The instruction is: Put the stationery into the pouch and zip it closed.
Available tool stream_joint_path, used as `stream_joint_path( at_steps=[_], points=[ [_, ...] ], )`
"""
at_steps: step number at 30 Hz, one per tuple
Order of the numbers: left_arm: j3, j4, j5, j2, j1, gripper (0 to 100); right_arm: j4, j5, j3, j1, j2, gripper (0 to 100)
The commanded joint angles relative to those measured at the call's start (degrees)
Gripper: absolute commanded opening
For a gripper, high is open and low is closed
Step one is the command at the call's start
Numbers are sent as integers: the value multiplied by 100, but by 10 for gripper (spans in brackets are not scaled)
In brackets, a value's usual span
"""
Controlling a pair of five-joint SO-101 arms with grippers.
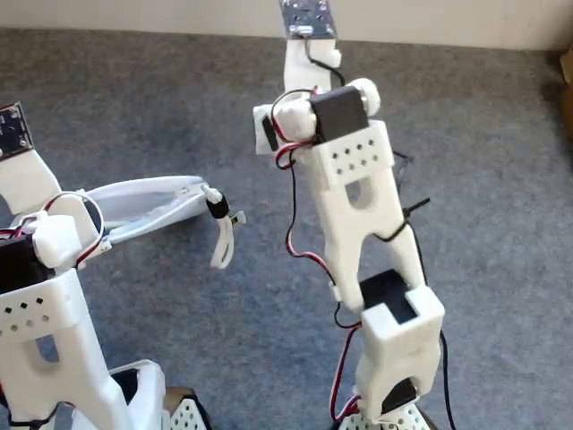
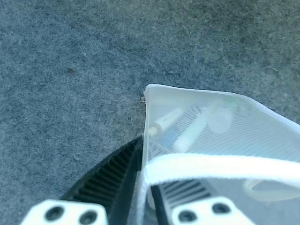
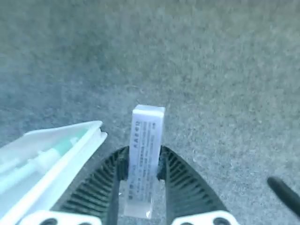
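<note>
While left hand (image 2: 145,165) grips pouch (image 2: 225,136), right hand (image 3: 143,153) clamps eraser (image 3: 146,133)

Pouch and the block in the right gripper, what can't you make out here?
High view: the left arm covers one end of the pouch, so whether it is zipped is unclear.
Left wrist view: the mesh blurs the stationery inside; count and kinds uncertain.
Right wrist view: the print on the block in the right gripper is too small to read, so its kind is unsure.

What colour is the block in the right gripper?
White, with dark print along its face. The block in the right gripper shows best in the right wrist view.
</note>
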Motion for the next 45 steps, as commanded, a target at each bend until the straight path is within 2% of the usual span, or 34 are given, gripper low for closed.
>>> stream_joint_path(
  at_steps=[1,9,15,33,45],
  points=[
    [75,-79,62,-31,-40,6,110,70,286,-92,-813,4],
    [75,-79,62,-31,-31,6,75,70,1358,-857,-2114,4],
    [75,-79,79,-31,-31,6,4,70,1543,-1059,-2501,4],
    [75,-79,70,-31,-31,6,-2220,70,1587,-2642,-2659,4],
    [75,-79,70,-31,-31,6,-2308,70,1684,-2695,-2870,4]
  ],
)
